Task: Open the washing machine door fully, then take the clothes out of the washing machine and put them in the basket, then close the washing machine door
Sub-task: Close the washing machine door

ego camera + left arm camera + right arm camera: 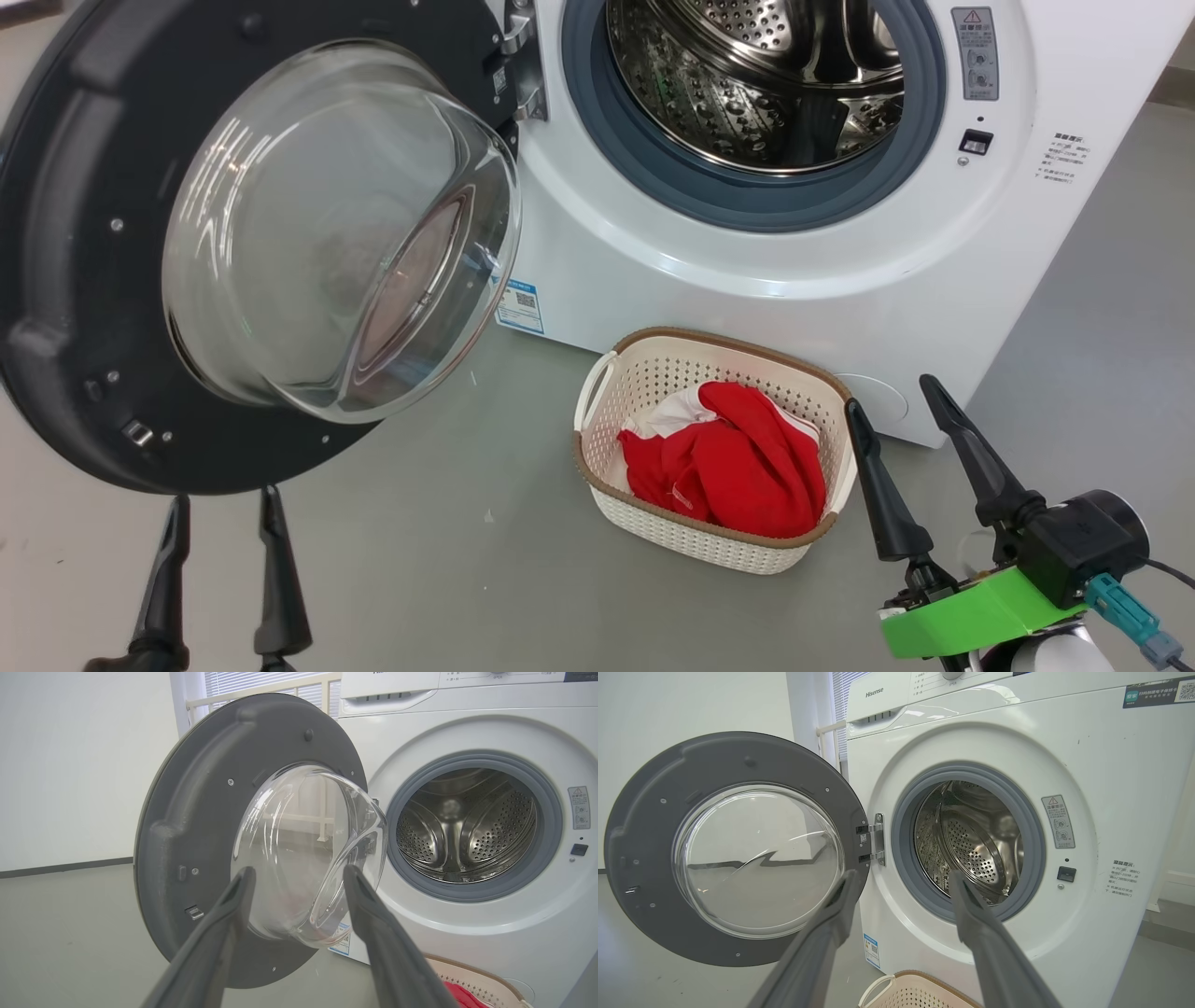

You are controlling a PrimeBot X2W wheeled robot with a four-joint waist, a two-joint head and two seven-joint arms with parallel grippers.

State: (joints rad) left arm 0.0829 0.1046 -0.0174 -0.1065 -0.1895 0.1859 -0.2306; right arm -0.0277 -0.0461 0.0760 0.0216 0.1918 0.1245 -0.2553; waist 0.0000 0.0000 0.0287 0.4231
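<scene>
Right wrist view: washing machine (1092, 765) reads "Hisense".

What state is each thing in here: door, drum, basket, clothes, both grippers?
washing machine door: swung wide open
drum: no clothes visible inside
basket: upright on the floor, loaded
clothes: heaped inside the basket
left gripper: fingers open, empty
right gripper: fingers open, empty
</scene>
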